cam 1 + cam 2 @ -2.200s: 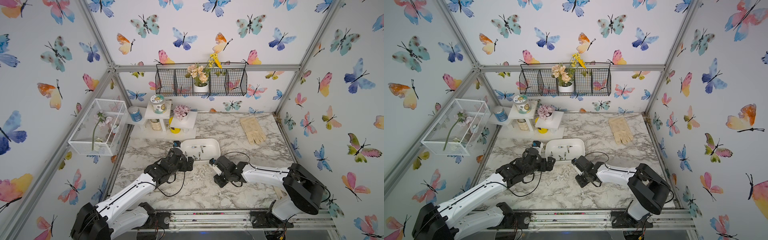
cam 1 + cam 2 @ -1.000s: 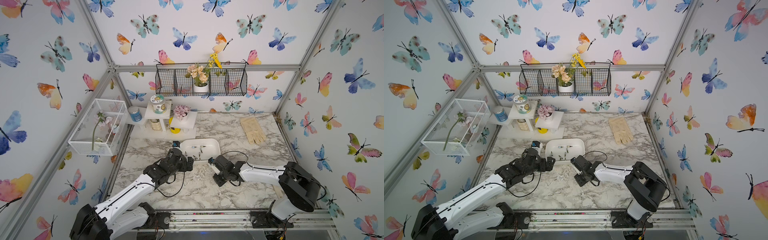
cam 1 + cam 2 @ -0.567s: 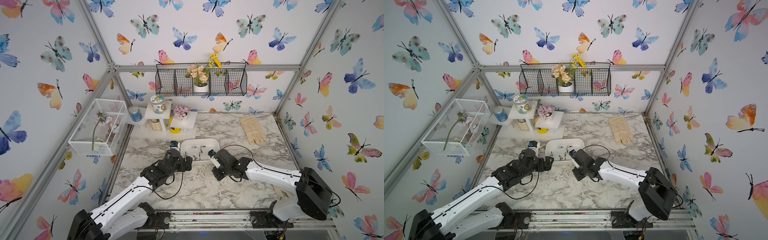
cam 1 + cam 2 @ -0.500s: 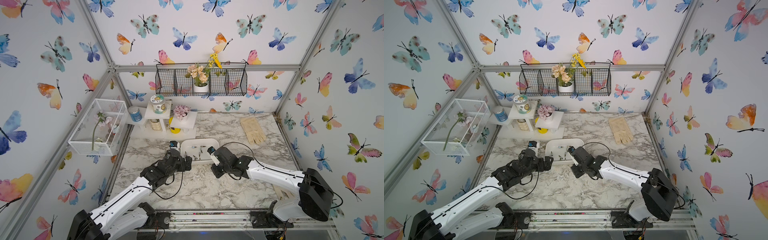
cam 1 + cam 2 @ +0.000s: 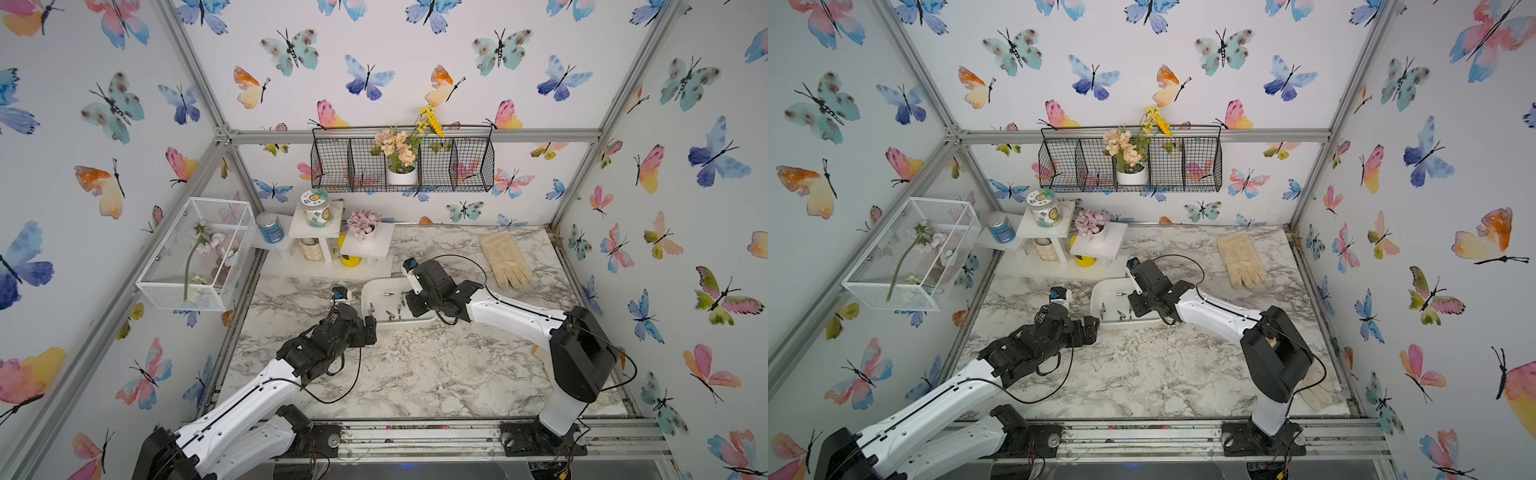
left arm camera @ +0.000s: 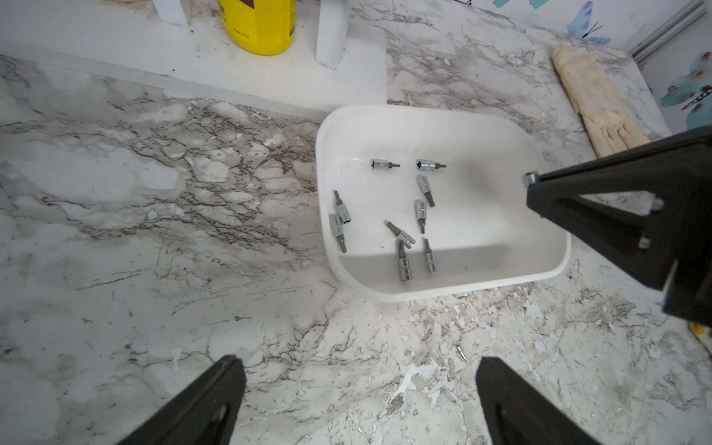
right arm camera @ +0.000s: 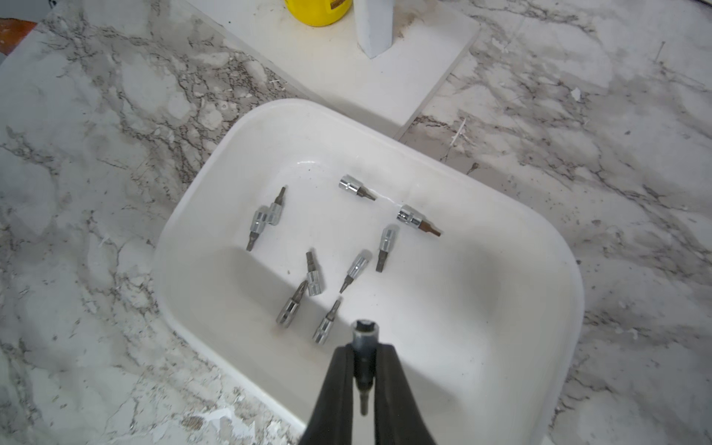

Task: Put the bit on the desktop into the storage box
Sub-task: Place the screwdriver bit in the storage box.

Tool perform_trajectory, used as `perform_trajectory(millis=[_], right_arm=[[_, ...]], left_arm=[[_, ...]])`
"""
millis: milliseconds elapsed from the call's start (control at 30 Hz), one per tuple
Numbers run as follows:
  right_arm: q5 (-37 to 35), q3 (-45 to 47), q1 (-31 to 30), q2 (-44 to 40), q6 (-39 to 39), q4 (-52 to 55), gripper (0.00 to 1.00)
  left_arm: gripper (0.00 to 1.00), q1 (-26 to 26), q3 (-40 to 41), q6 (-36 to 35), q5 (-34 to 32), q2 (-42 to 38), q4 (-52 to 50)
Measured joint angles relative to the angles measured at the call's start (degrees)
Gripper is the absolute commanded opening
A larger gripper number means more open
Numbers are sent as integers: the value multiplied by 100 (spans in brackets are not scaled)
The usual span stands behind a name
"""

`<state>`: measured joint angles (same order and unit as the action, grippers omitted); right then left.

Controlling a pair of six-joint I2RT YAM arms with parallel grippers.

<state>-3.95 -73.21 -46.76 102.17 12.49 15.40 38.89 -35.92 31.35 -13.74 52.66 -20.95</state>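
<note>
Right fingers (image 7: 344,366) pinched tight on the bit (image 7: 364,335), hanging over the box (image 7: 481,308), above the others lying inside. Go low, then part gently so nothing bounces out. Left fingers (image 6: 215,397) spread wide, empty, over the worktop (image 6: 154,269) beside the box.

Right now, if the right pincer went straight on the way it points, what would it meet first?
Probably the bare floor of the storage box: the right pincer, shut on a bit, points down into it, so the bit's socket end would touch first. Depth is hard to judge.
</note>
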Motion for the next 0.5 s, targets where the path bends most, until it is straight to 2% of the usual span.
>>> perform_trajectory(millis=[100,300,500], right_arm=[[2,-168,114,321,-13,-61,12],[-7,-282,212,584,-11,-103,38],[-85,-297,234,520,-9,-107,48]], left_arm=[[99,0,52,2,-160,-68,-17],[99,0,186,39,-387,-149,-22],[99,-7,201,37,-706,-256,13]])
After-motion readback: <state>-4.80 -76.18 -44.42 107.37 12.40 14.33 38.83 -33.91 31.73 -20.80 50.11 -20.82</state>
